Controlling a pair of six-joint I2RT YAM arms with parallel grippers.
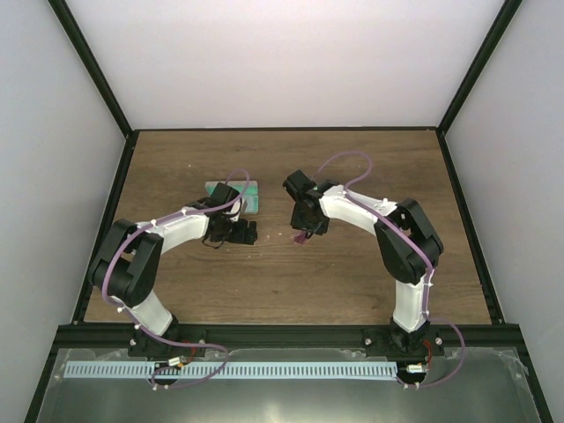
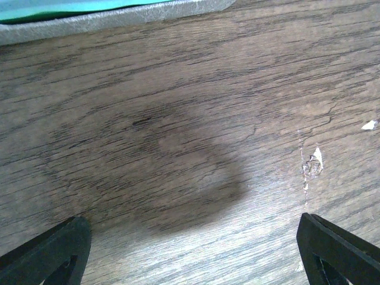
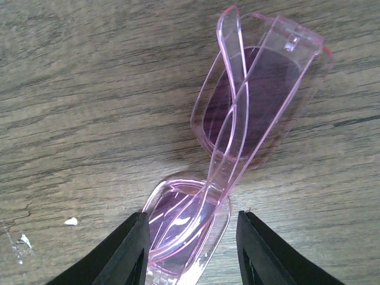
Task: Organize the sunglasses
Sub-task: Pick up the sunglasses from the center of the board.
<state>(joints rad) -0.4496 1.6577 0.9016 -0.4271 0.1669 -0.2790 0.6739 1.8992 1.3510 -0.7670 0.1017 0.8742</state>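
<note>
My right gripper (image 3: pixel 191 218) brackets the near lens of the sunglasses (image 3: pixel 237 130), which lie folded on the wooden table (image 3: pixel 71 119). The lens's lower edge is cut off, so I cannot tell whether the fingers pinch it. My left gripper (image 2: pixel 190 221) hangs wide open over bare wood, with only a sliver of the grey case (image 2: pixel 119 15) showing.

Robot lab test cell: white panel walls (image 1: pixel 264 62) in black frame posts (image 1: pixel 92 66) well beyond the fingers (image 2: pixel 47 255), scuffed wood-grain table (image 1: pixel 159 167) right under them, slotted cable duct (image 1: pixel 264 370) behind both bolted arm bases (image 1: pixel 167 339).
</note>
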